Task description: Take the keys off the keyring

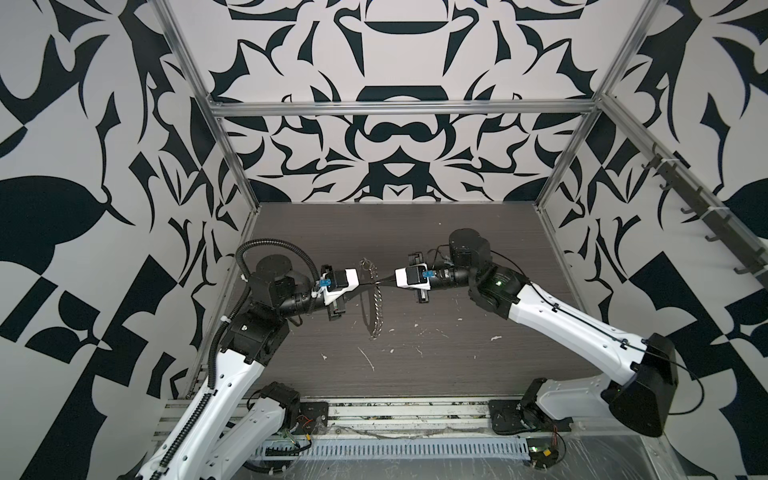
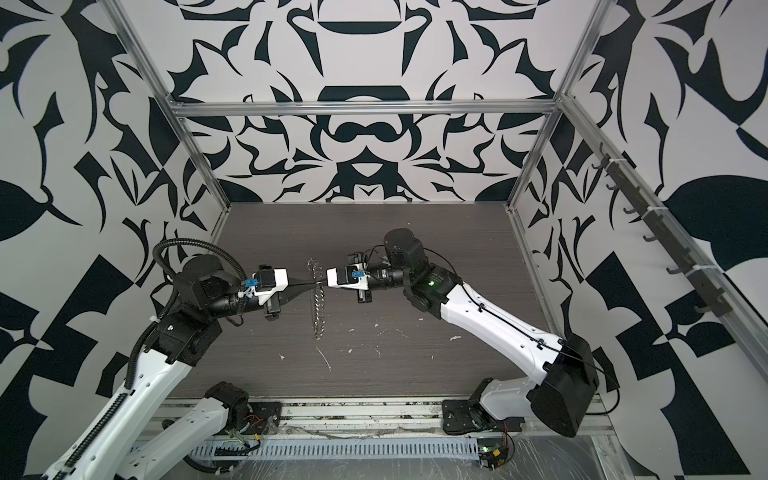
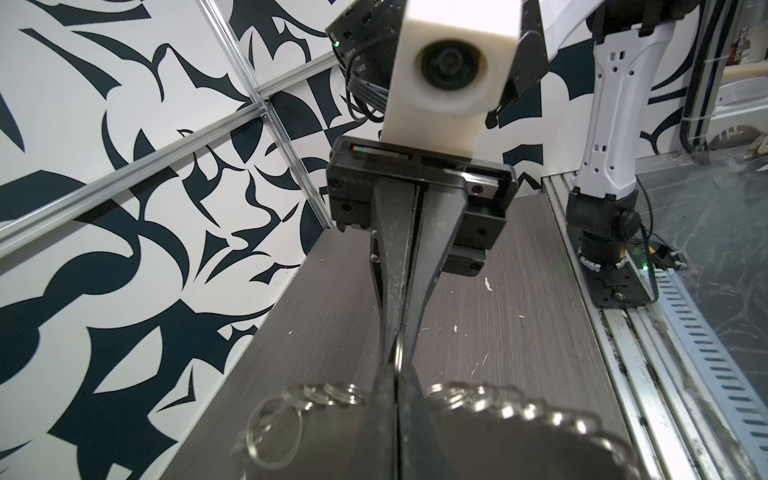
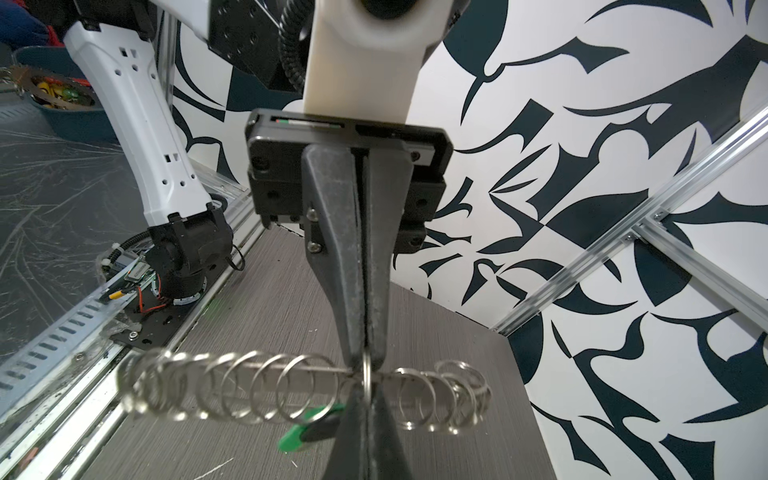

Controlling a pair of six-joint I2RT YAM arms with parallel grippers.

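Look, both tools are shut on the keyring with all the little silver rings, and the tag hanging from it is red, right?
Not quite. The tag is green, not red, as the right wrist view shows. The rest holds: the left tool and the right tool are both shut on the keyring with its row of little silver rings.

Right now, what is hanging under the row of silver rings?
A green tag joined to a dark key hangs under the keyring. The jaws of the right gripper cover the key's other end.
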